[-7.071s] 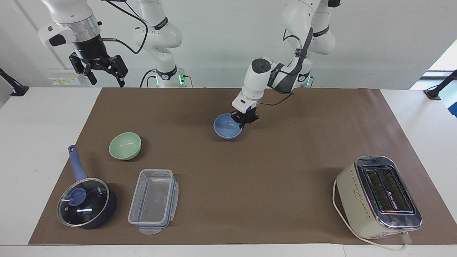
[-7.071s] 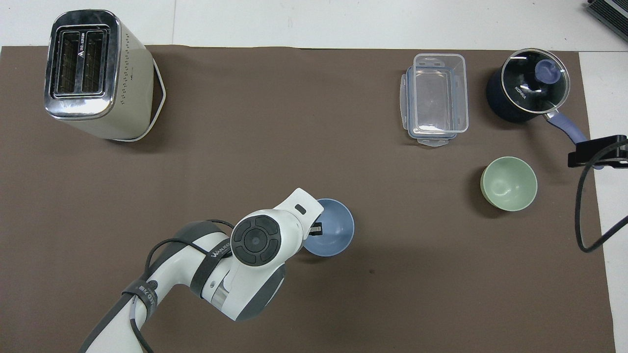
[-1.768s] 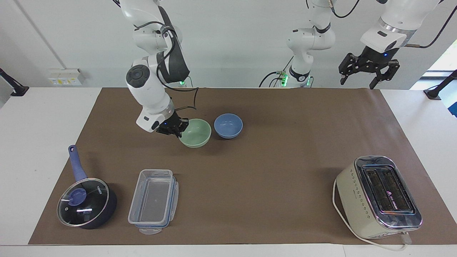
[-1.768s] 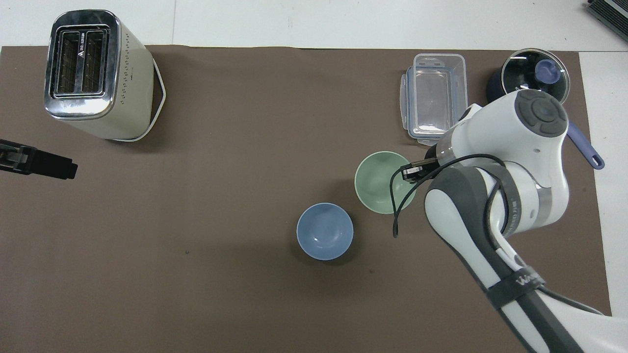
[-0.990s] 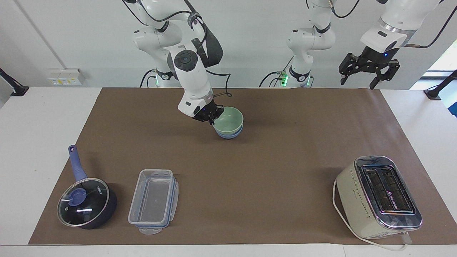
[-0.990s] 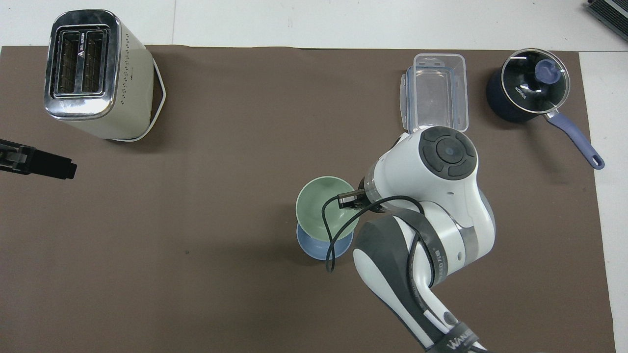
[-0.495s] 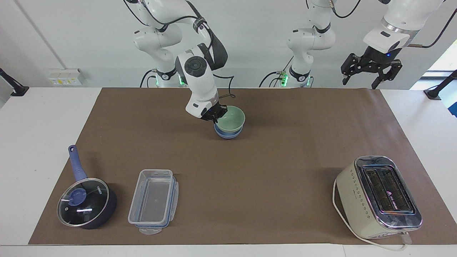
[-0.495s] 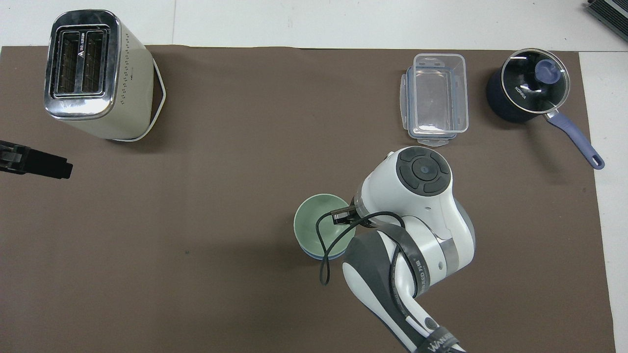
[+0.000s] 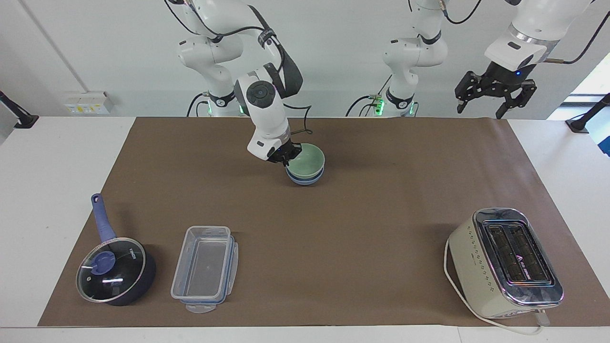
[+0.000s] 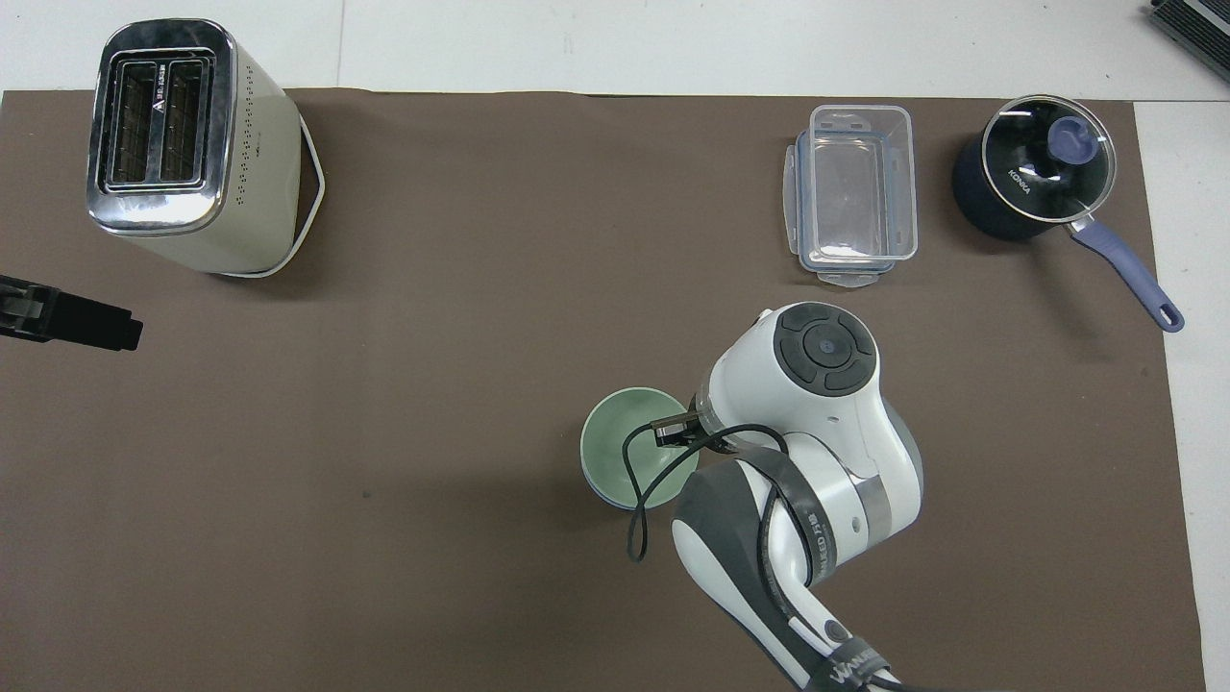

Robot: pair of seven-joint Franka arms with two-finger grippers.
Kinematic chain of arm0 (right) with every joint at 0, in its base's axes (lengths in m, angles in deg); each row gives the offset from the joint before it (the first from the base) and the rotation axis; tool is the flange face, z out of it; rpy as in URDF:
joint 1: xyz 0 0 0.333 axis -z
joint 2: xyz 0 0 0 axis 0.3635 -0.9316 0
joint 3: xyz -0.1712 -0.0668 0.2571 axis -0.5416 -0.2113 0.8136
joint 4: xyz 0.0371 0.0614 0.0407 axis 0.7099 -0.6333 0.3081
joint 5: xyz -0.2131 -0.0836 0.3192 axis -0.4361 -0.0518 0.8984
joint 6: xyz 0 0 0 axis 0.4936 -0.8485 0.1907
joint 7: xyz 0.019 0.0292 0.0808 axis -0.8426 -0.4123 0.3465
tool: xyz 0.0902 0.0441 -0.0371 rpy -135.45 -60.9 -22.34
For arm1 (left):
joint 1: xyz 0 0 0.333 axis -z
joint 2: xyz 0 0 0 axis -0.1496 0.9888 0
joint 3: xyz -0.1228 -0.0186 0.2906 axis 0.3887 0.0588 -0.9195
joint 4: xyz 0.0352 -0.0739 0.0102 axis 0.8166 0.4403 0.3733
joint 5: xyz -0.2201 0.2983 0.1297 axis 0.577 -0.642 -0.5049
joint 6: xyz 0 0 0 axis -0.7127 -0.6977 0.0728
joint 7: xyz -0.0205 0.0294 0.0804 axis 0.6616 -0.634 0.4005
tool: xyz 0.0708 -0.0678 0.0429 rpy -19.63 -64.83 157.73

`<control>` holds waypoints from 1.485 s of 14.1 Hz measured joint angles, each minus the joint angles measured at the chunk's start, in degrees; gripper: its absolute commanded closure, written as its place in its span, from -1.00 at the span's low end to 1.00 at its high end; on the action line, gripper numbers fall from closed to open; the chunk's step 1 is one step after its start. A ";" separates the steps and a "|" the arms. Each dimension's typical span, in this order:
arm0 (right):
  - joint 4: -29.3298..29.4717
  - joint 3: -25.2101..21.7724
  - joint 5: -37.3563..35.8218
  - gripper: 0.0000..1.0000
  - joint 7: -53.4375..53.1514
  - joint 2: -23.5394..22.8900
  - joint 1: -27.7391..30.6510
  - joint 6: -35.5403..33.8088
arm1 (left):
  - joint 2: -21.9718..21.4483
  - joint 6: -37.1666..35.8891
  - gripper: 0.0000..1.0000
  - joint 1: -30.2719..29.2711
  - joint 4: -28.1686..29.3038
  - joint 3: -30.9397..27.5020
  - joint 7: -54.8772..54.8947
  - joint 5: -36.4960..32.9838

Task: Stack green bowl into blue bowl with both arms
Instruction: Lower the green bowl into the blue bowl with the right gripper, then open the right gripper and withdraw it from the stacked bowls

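Nesting looks nearly done: my right pincer [image 9: 287, 156] grips the rim of the small pale mint-green matte bowl [image 9: 307, 160] on the side toward the right arm's end, and the bowl sits in the small periwinkle-blue matte bowl [image 9: 305, 179], mid-tabletop [image 9: 381, 228], nearer the robots' edge. Not quite fully seated yet, I think. Release means opening, then straight up. Left pincer [image 9: 493, 93] waits open high above the table's left end, about midway between front and back.

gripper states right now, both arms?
Right gripper: shut on the rim of the green bowl, which sits in the blue bowl.
Left gripper: open, holding nothing, raised at the left arm's end of the table; that arm waits.
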 measured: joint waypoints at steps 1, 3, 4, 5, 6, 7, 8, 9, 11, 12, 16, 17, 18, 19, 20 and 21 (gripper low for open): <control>-0.12 0.00 0.00 1.00 0.00 0.00 0.00 0.01 | 0.00 -0.01 -1.00 0.00 0.00 0.00 0.00 0.00; -0.42 0.00 0.00 1.00 0.00 -0.04 -0.02 0.33 | 0.00 -0.01 -1.00 0.00 0.00 0.00 0.00 0.00; -0.54 0.00 0.00 1.00 0.00 -0.13 -0.10 1.11 | 0.00 -0.01 -1.00 0.00 0.00 0.00 0.00 0.00; -0.64 0.00 0.00 1.00 0.00 -0.29 -0.23 2.03 | 0.00 -0.02 -1.00 0.00 0.00 -0.01 0.00 0.00; -0.73 0.00 0.00 1.00 0.00 -0.43 -0.38 2.50 | 0.00 -0.02 -1.00 -0.01 0.00 -0.04 0.00 0.00; -0.88 0.00 0.00 1.00 -0.05 -0.54 -0.54 2.65 | 0.00 -0.03 -1.00 -0.10 0.00 -0.07 0.00 0.00; -1.03 0.00 0.01 1.00 -0.13 -0.66 -0.64 2.74 | 0.00 -0.03 -1.00 -0.31 0.00 -0.08 0.00 0.00; -1.13 0.00 0.01 0.89 -0.17 -0.77 -0.66 2.81 | 0.00 -0.03 -1.00 -0.56 0.00 -0.09 0.00 0.00; -1.21 0.00 0.01 0.63 -0.20 -0.90 -0.65 2.92 | 0.00 -0.04 -1.00 -0.68 0.00 -0.12 0.00 0.00; -1.21 0.00 0.02 0.57 -0.31 -0.90 -0.65 2.93 | 0.00 -0.04 -1.00 -0.68 0.00 -0.10 0.00 0.00; -1.20 0.00 0.03 -0.39 -0.75 -0.90 -0.66 2.96 | 0.00 -0.28 -1.00 -0.68 0.00 -0.06 0.00 0.00; -1.18 0.00 0.03 -0.68 -0.77 -0.90 -0.67 2.97 | 0.00 -0.58 -1.00 -0.68 0.00 -0.06 0.00 0.00; -1.09 0.00 0.04 -1.00 -0.77 -0.90 -0.72 2.97 | 0.00 -0.82 -1.00 -0.68 0.00 -0.06 0.00 0.00; -0.82 0.00 0.04 -1.00 -0.78 -0.88 -0.80 2.97 | 0.00 -0.95 -1.00 -0.68 0.00 -0.06 0.00 0.00; -0.33 0.00 0.04 -1.00 -0.78 -0.83 -0.86 2.97 | 0.00 -0.98 -1.00 -0.68 0.00 -0.06 0.00 0.00; 0.35 -0.01 0.04 -1.00 -0.78 -0.69 -0.87 2.97 | 0.00 -0.98 -1.00 -0.68 0.00 -0.06 0.00 0.00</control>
